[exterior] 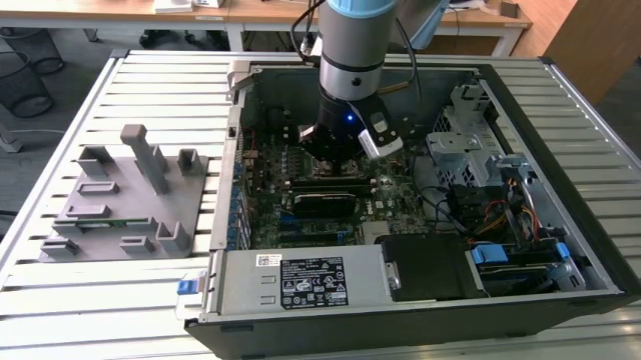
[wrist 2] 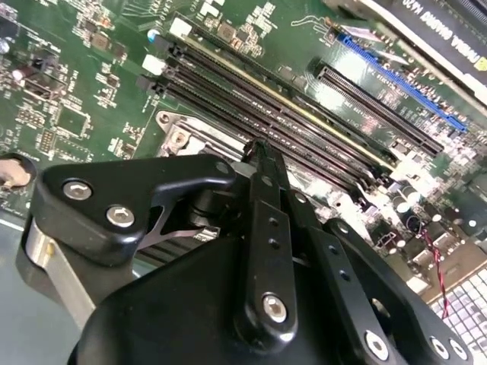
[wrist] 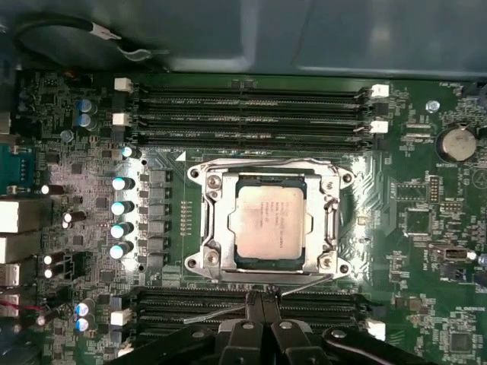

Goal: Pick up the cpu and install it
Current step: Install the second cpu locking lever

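Note:
The cpu (wrist: 270, 220), a small square chip with a silvery top, lies flat inside the metal-framed socket (wrist: 205, 228) on the green motherboard. My gripper (wrist: 259, 299) hovers just off one side of the socket, over the nearest memory slots. Its black fingers (wrist 2: 262, 182) are shut together with nothing visible between them. A thin metal socket lever (wrist: 217, 312) runs right beside the fingertips. In the exterior view the arm reaches straight down into the open computer case, and the gripper (exterior: 335, 160) sits low over the middle of the board.
Memory slots (wrist: 251, 114) flank the socket on two sides. A drive cage (exterior: 461, 146) and cables fill the case on the exterior view's right, with the power supply (exterior: 300, 281) in front. A grey fixture tray (exterior: 120, 202) holding a green memory stick (exterior: 100, 223) lies on the exterior view's left.

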